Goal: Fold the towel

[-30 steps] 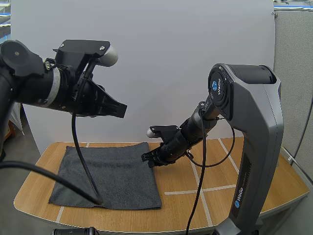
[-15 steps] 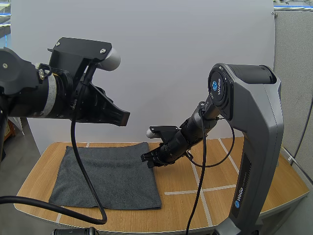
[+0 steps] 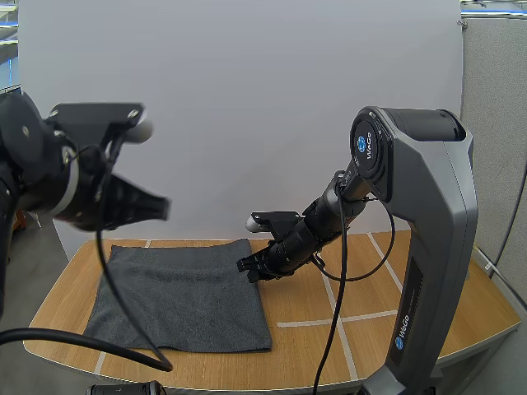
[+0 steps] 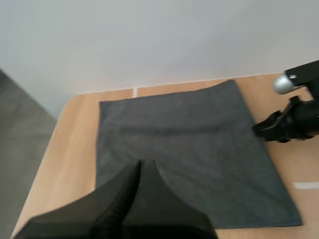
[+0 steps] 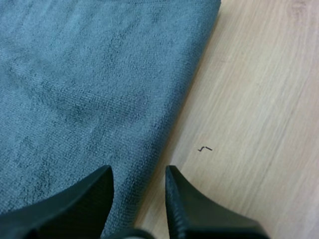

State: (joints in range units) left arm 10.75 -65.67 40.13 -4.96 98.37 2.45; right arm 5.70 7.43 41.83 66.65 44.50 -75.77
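On the wooden table (image 3: 362,304), a dark grey towel (image 3: 181,296) is spread out flat, and no fold has been made in it yet. At the towel's right edge, near the far corner, the right gripper (image 5: 137,172) is held low with its two fingers set apart: one is seen over the cloth and the other over the bare wood, so the edge lies between them. Nothing is gripped by it. High over the left side of the table, the left gripper (image 4: 141,164) is held in the air, well apart from the towel, with its fingers pressed together on nothing. The first step, taking hold of an edge, is judged to be in hand. For the next move, the right fingers would need to be lowered and closed on the edge, so that only cloth is pinched. The left gripper would likely need to be brought down to the towel too
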